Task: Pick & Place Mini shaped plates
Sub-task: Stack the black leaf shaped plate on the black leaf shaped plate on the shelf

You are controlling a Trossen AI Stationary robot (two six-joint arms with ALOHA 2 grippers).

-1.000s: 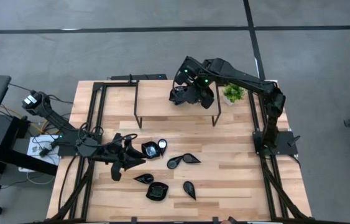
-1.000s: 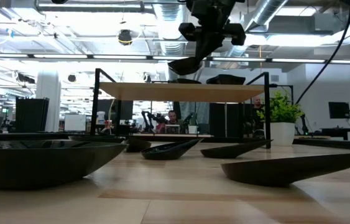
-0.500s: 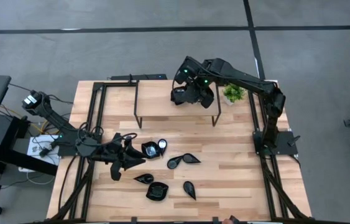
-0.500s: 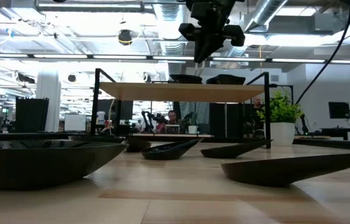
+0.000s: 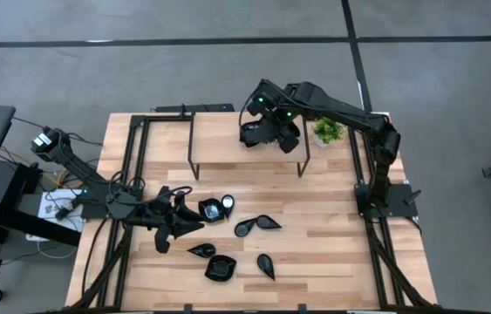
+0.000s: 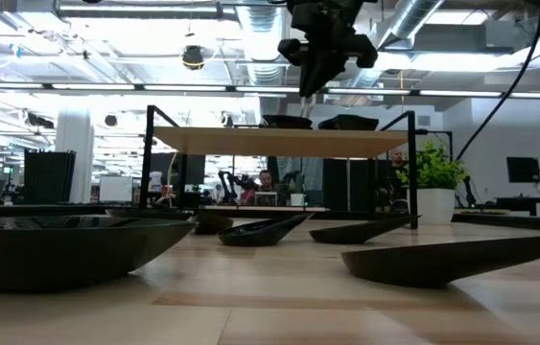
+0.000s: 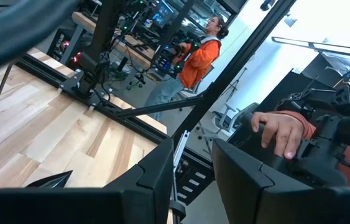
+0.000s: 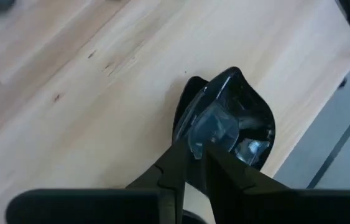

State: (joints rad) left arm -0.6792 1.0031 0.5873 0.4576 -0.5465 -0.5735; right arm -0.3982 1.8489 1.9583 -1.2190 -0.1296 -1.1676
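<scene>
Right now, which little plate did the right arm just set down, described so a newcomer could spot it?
Find the raised wooden shelf at the table's far side, beside the potted plant. The teardrop plate lies on it under the right pincer, by the shelf's edge. Unlike the plates down on the tabletop, it sits up high.

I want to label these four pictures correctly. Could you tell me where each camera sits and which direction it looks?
High view: above the table, looking straight down; shows both arms, the left gripper by the loose black plates and the right gripper over the raised shelf.
Low view: at table-top height, looking level across at the shelf; the right arm comes from above.
Left wrist view: on the left wrist, past its own fingers toward the room and a person's hand.
Right wrist view: on the right wrist, looking down at a plate on the shelf.
Shared: shelf, high and low views.
</scene>
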